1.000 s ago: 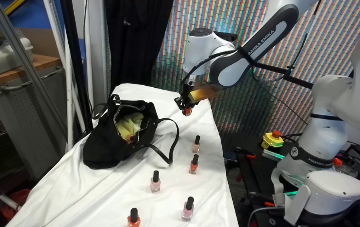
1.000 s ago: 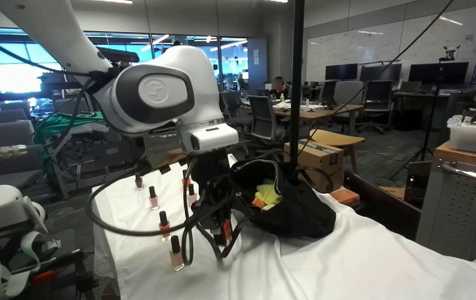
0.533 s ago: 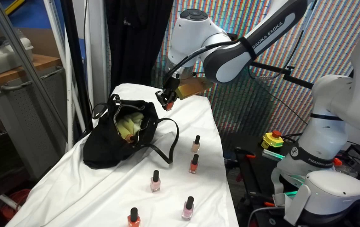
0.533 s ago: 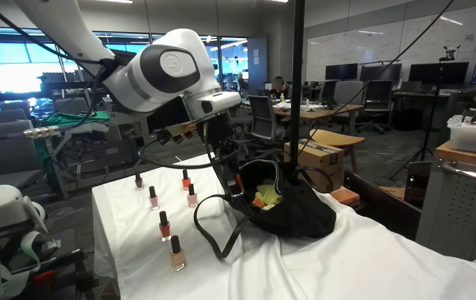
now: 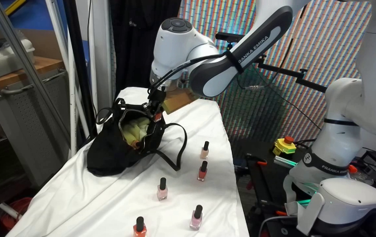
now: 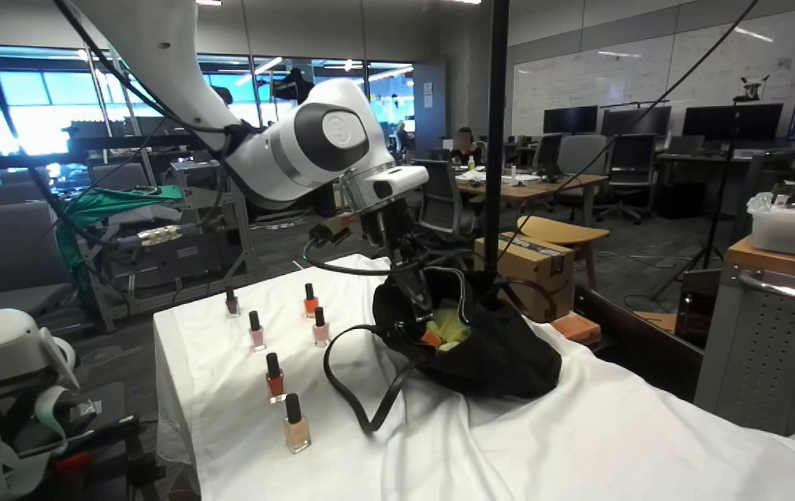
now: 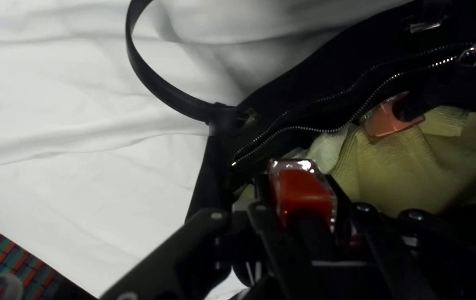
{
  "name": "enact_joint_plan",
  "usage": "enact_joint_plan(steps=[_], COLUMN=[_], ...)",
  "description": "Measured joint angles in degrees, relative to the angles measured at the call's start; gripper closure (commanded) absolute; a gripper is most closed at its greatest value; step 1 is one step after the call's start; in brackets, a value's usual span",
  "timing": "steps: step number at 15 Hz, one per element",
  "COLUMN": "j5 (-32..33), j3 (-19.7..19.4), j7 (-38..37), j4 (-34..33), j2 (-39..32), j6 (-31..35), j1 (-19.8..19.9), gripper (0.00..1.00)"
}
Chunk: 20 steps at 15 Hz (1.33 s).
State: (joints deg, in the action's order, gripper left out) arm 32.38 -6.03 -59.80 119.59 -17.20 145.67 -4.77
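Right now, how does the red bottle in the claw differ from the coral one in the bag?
The red bottle is pinched in the claw, while the coral bottle rests on yellow cloth inside the black bag. The red bottle looks deep red; the coral bottle is a paler orange-pink. Both are squarish, clear glass bottles.

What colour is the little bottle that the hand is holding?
Red; the little bottle shows best in the wrist view.
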Motion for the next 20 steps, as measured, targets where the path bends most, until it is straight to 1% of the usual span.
enact_joint_plan(steps=[7,13,14,15,16,17,20], j5=[-0.02,-0.24,-0.32,-0.38,-0.45,-0.55,-0.67], j3=[-0.82,-2.17,-2.32,-2.45,-2.6,-2.73,-3.03], j7=[0.6,1.74,1.99,2.22,2.42,2.55,3.15], j4=[-9.37,-14.52,-15.07,-15.48,-15.84,-16.06,-16.23], j2=[-9.29,-13.85,-14.31,-14.68,-15.01,-15.22,-15.36], j6=[0.78,1.03,1.03,1.03,1.03,1.03,1.03], j1=[-0.31,-0.76,-0.82,-0.88,-0.95,-1.02,-1.19], gripper=[0.85,0.85,0.68,0.35,0.34,0.31,0.1])
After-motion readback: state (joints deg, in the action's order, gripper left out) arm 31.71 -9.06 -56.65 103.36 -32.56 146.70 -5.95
